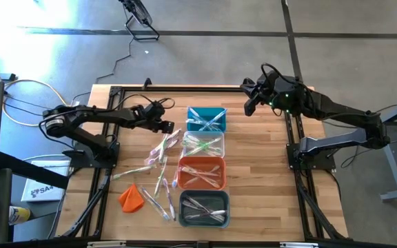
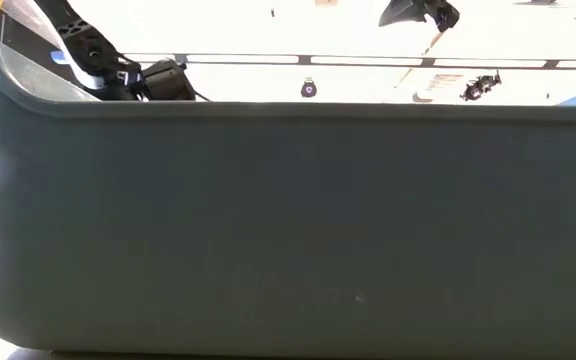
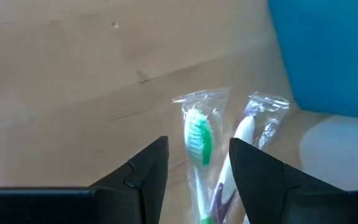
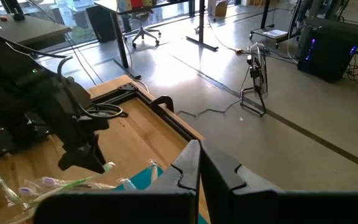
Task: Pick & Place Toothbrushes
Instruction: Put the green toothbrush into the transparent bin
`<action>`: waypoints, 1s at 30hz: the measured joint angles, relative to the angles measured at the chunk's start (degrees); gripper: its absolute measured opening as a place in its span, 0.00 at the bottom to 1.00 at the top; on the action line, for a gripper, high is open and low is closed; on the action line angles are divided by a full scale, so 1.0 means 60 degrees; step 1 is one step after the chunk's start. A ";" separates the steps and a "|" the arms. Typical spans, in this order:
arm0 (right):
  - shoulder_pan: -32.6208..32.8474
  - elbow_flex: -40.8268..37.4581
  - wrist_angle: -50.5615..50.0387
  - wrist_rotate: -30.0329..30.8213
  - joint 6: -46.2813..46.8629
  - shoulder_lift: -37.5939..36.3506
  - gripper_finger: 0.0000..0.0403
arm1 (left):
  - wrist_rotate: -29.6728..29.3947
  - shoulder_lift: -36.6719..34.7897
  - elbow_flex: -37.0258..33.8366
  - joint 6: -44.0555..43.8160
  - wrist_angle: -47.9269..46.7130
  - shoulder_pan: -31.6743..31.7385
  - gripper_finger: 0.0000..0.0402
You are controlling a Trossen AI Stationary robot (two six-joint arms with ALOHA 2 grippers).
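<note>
Several wrapped toothbrushes (image 1: 161,155) lie loose on the wooden table, left of a column of bins. More toothbrushes lie inside the bins. My left gripper (image 1: 169,127) is low over the far end of the loose pile, next to the teal bin (image 1: 206,118). In its wrist view it stands open (image 3: 197,171), its fingers on either side of a green-bristled toothbrush (image 3: 197,142) in a clear wrapper; I see no touch. A white and purple toothbrush (image 3: 242,132) lies just beside one finger. My right gripper (image 1: 250,103) hangs shut (image 4: 199,163), raised at the far right, holding nothing.
The bins run from far to near: teal, clear (image 1: 203,145), orange (image 1: 202,172), grey (image 1: 203,208). An orange lump (image 1: 131,197) lies near the front left. The grey bin's wall (image 2: 288,230) blocks most of the low view. Bare wood lies right of the bins.
</note>
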 joint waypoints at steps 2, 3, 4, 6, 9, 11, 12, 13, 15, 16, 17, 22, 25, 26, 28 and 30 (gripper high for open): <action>0.0000 0.0000 0.0000 0.0000 0.0000 0.0000 0.01 | 0.0004 0.0059 0.0000 0.0003 0.0007 0.0000 0.42; 0.0000 0.0000 0.0000 0.0000 0.0000 0.0000 0.01 | 0.0004 0.0075 0.0000 0.0004 -0.0001 0.0000 0.42; 0.0000 0.0000 0.0000 0.0000 0.0000 0.0000 0.01 | -0.0006 0.0076 0.0000 0.0002 -0.0007 0.0000 0.42; 0.0000 0.0000 0.0000 0.0000 0.0000 0.0000 0.01 | -0.0021 0.0073 0.0000 0.0058 0.0006 0.0000 0.42; 0.0000 0.0000 0.0000 -0.0001 0.0000 0.0000 0.01 | -0.0026 0.0073 0.0000 0.0231 0.0001 0.0000 0.42; 0.0000 0.0000 0.0000 0.0000 0.0000 0.0000 0.01 | -0.0042 0.0073 0.0000 0.0248 0.0000 0.0000 0.42; 0.0000 0.0000 0.0000 0.0000 0.0000 0.0000 0.01 | -0.0087 0.0073 0.0000 0.0253 0.0004 0.0000 0.42; 0.0000 0.0000 0.0000 0.0000 0.0000 0.0000 0.01 | -0.0128 0.0073 0.0000 0.0255 0.0004 0.0000 0.42; 0.0000 0.0000 0.0000 0.0000 0.0001 0.0000 0.01 | -0.0236 0.0073 0.0000 0.0255 0.0004 0.0000 0.42; 0.0000 0.0000 0.0000 0.0000 0.0000 0.0000 0.01 | -0.0273 0.0073 0.0000 0.0255 0.0007 0.0000 0.42; 0.0000 0.0000 0.0000 0.0000 0.0001 0.0000 0.01 | -0.0308 0.0073 0.0000 0.0255 0.0007 0.0000 0.42; 0.0000 0.0000 0.0000 0.0000 0.0000 0.0000 0.01 | -0.0350 0.0080 0.0000 0.0255 0.0204 0.0000 0.42; 0.0000 0.0000 0.0000 0.0000 0.0004 0.0000 0.01 | -0.0352 0.0248 0.0000 0.0255 0.0554 0.0000 0.42; 0.0000 0.0000 0.0000 0.0000 0.0000 0.0000 0.01 | -0.0350 0.0316 0.0000 0.0251 0.0559 0.0000 0.42; 0.0000 0.0000 0.0000 0.0000 0.0000 0.0000 0.01 | -0.0349 0.0505 0.0000 0.0251 0.0628 0.0000 0.42; 0.0000 0.0000 0.0000 0.0000 0.0000 0.0000 0.01 | -0.0280 0.0651 -0.0004 0.0226 0.0628 0.0000 0.42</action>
